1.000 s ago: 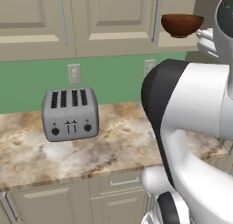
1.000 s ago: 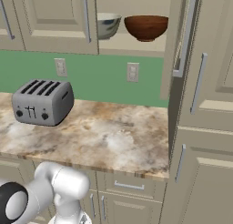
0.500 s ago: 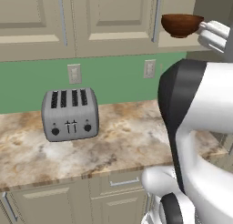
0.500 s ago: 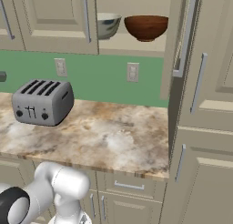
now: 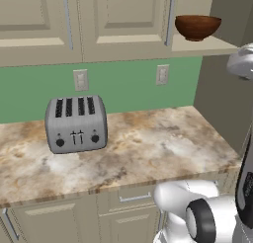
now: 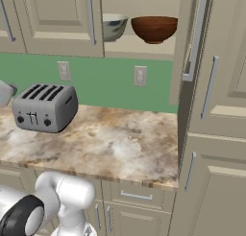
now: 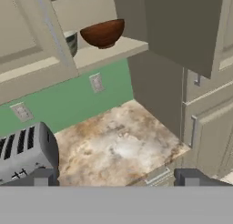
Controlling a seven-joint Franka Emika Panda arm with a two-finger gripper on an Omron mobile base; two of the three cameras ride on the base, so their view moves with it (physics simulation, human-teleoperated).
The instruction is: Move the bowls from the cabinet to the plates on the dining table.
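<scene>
While the hand [image 7: 116, 177] gapes empty, the right base view adds a grey-white bowl [image 6: 113, 27].

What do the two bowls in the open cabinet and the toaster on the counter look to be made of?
The reddish-brown bowl looks like glazed ceramic, possibly polished wood: smooth with a soft sheen. The grey-white bowl beside it looks like glazed ceramic, glossy with faint dark mottling. The toaster looks like brushed metal: matte silver-grey body, dark slots.
</scene>
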